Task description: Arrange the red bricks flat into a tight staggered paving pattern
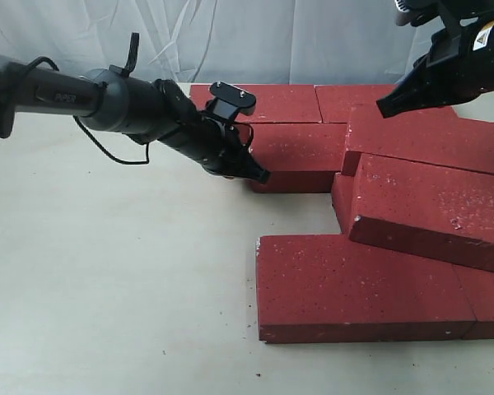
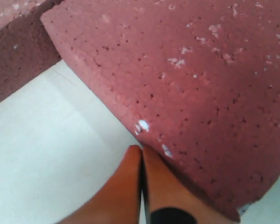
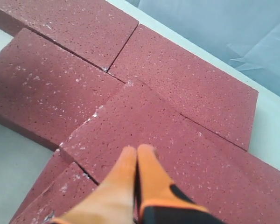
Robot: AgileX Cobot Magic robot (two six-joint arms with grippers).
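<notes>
- Left pincer (image 2: 141, 151) is sitting fully closed, empty, tips against a rough, speckled red brick (image 2: 200, 84) edge.
- Right pincer (image 3: 136, 150) is pointing closed, empty, over a flat raised brick (image 3: 172, 135).

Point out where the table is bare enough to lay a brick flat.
The table's left half is bare, bordered by the front bricks and the left pincer. A narrow notch lies between those and the back bricks. The right is crowded: overlapping bricks, a tilted brick, the right pincer above.
</notes>
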